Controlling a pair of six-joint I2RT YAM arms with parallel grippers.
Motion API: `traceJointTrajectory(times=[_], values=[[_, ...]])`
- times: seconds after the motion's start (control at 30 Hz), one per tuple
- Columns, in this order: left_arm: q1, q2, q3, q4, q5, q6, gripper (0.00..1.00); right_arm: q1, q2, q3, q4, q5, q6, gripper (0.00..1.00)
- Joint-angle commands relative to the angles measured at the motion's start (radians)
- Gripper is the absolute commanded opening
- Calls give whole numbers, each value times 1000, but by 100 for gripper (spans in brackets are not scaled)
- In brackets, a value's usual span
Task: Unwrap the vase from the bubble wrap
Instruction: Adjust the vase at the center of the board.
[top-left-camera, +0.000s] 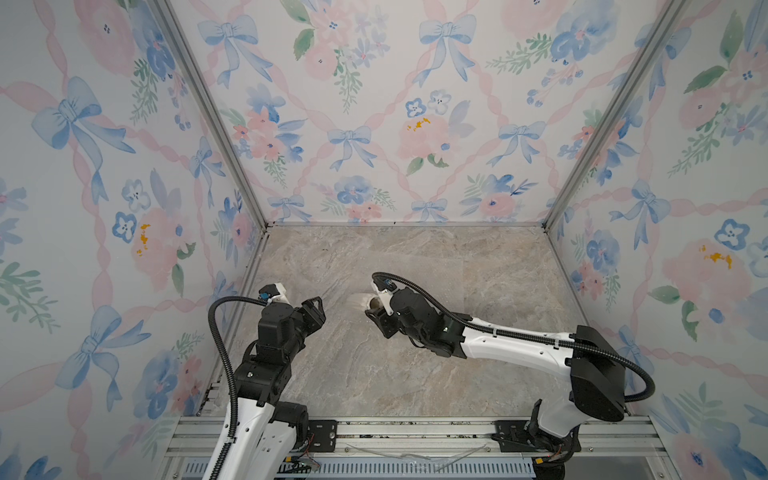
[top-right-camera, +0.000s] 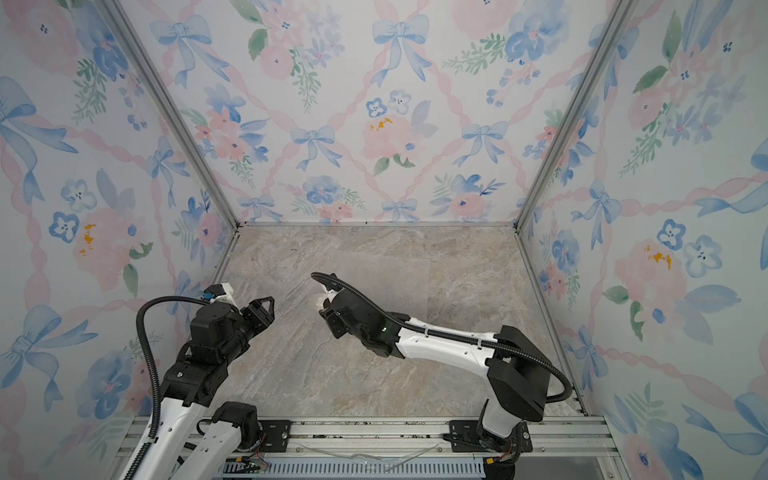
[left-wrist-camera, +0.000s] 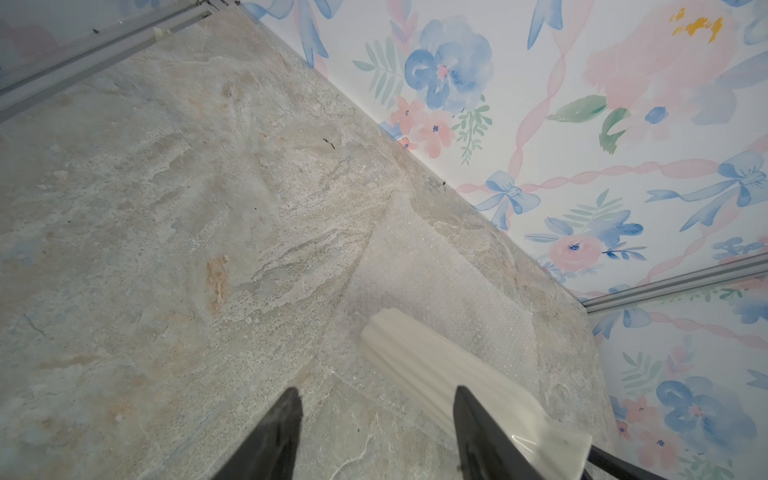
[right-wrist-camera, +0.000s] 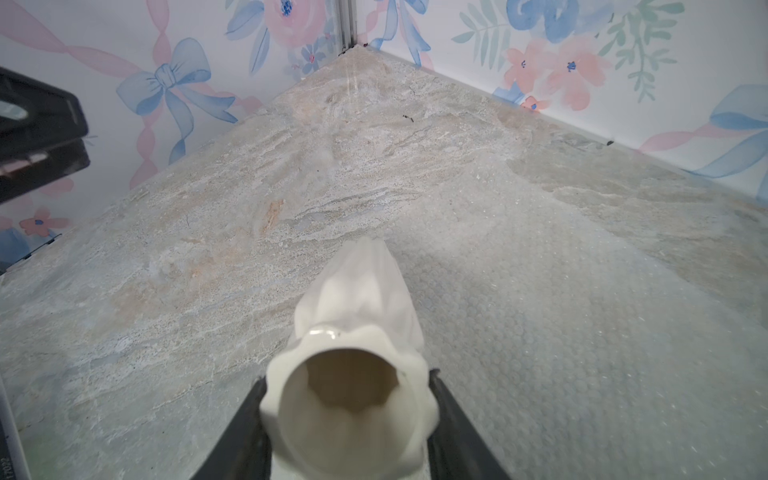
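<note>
my left gripper (top-left-camera: 320, 310), left of centre in a top view, hung with its jaws apart and empty. at centre my right gripper (right-wrist-camera: 349, 386) clamped the bare vase (right-wrist-camera: 357, 299) near its scalloped rim. right of it the bubble wrap (right-wrist-camera: 561, 316) lay flat on the marble tabletop (right-wrist-camera: 166, 291). unwrapping looked done; perhaps only setting the vase down remained.

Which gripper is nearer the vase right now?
Right. The right gripper clamps the vase at its rim end; the left gripper hangs open off to its side, not touching.
</note>
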Motion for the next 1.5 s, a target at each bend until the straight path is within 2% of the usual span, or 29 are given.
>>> traceJointTrajectory(times=[0.0,0.3,0.77,1.13,1.47], values=[[-9,16,20,38,31,15,60,11,-53,-50,232,30,-48,0],[-69,62,6,66,-9,13,59,30,-134,-46,226,89,-156,0],[-130,101,-44,132,-45,10,59,44,-222,-122,181,102,-116,0],[-255,331,-23,272,-153,60,59,63,-280,-212,188,122,-55,0],[-258,449,2,352,-159,83,60,73,-307,-273,198,123,-25,0]])
